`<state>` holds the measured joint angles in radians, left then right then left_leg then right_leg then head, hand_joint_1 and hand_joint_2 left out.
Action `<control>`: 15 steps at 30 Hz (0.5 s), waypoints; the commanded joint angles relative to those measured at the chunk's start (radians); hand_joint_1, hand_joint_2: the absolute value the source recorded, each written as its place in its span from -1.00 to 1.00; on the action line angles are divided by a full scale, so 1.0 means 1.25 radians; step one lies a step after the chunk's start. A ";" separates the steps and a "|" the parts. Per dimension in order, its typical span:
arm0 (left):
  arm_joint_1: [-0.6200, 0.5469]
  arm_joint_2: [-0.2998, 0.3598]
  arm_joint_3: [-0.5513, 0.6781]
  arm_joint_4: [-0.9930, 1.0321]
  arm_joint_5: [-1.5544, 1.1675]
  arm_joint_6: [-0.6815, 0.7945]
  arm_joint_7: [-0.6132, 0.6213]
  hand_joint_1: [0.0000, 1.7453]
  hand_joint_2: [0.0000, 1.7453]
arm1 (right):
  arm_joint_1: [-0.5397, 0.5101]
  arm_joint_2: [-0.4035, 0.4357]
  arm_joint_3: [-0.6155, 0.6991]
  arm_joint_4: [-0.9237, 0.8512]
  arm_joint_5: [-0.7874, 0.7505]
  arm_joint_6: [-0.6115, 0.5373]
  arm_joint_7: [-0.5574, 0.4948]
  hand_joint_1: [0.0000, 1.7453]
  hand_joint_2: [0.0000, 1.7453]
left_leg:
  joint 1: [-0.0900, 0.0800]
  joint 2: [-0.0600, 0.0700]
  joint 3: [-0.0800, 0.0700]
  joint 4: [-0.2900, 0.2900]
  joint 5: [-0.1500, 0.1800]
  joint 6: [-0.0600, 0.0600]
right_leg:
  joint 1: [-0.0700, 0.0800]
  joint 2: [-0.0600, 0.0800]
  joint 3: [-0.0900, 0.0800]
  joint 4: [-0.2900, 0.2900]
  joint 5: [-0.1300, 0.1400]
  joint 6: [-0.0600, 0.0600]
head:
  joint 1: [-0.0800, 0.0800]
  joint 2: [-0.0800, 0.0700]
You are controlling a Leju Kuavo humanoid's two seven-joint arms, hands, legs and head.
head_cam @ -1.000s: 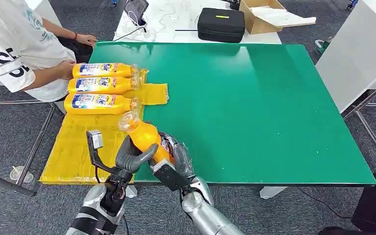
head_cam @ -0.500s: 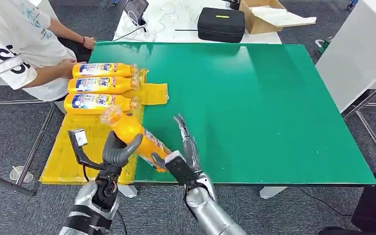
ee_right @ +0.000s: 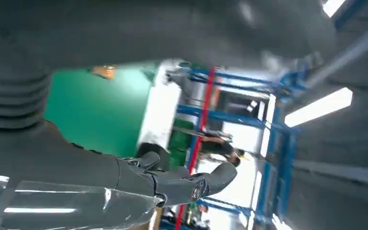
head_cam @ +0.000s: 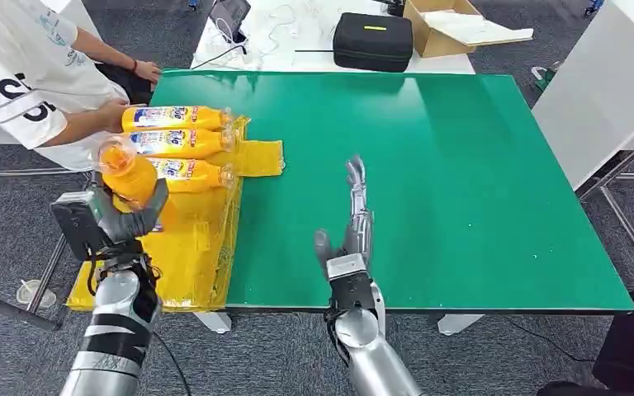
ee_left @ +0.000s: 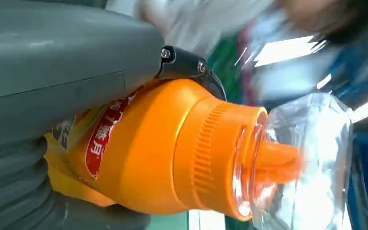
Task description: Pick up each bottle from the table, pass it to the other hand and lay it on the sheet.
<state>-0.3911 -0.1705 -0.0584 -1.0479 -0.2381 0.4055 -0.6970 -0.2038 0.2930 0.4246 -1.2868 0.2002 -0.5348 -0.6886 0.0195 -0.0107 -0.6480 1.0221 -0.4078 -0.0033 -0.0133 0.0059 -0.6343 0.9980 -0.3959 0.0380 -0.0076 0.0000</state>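
Nearest, at the left, the left hand (head_cam: 124,221) grips an orange bottle (head_cam: 128,177) around its body, fingers (head_cam: 150,210) wrapped tight, holding it nearly upright above the near left part of the yellow sheet (head_cam: 190,247). The left wrist view shows the same bottle (ee_left: 172,148) close up, with a ribbed orange collar and a clear cap over the spout, and a red label under the grey thumb. To the right, the right hand (head_cam: 353,235) hovers over the near middle of the green counter (head_cam: 462,181), holding nothing, its fingers (head_cam: 355,194) stretched out straight and apart, pointing toward the far side. Farther back on the sheet lie three more orange bottles (head_cam: 173,142) side by side, caps to the right, the nearest one partly hidden behind the held bottle. A person (head_cam: 25,74) in a white shirt sits at the far left corner, one hand by the farthest bottle. Beyond the counter stand a black case (head_cam: 373,40) and an open cardboard box (head_cam: 454,25).
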 commanded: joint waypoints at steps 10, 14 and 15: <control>-0.233 0.238 -0.249 0.475 -0.575 -0.177 0.084 1.00 1.00 | -0.025 -0.038 -0.005 -0.033 -0.090 0.066 0.002 -1.00 -1.00 | 0.000 0.002 0.003 -0.001 0.000 0.001 | 0.000 0.001 0.003 -0.001 0.000 -0.001 | 0.000 0.000; -0.229 0.254 -0.249 0.497 -0.559 -0.234 0.071 1.00 1.00 | -0.026 -0.036 -0.012 -0.024 -0.092 0.077 0.001 -1.00 -1.00 | 0.000 0.004 0.006 -0.001 -0.002 0.001 | 0.001 0.001 0.005 -0.001 -0.001 -0.002 | 0.000 0.000; -0.228 0.258 -0.246 0.500 -0.552 -0.248 0.068 1.00 1.00 | -0.028 -0.036 -0.012 -0.020 -0.093 0.080 0.001 -1.00 -1.00 | 0.000 0.004 0.005 -0.001 -0.001 0.001 | 0.001 0.002 0.004 -0.001 -0.001 -0.001 | 0.000 0.000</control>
<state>-0.6068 0.0600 -0.2682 -0.6110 -0.9449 0.2074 -0.5959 -0.2118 0.2811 0.4292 -1.3458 0.0931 -0.4547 -0.6909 0.0195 -0.0086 -0.6476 1.0221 -0.4076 -0.0034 -0.0133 0.0079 -0.6353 0.9984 -0.3956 0.0381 -0.0080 0.0004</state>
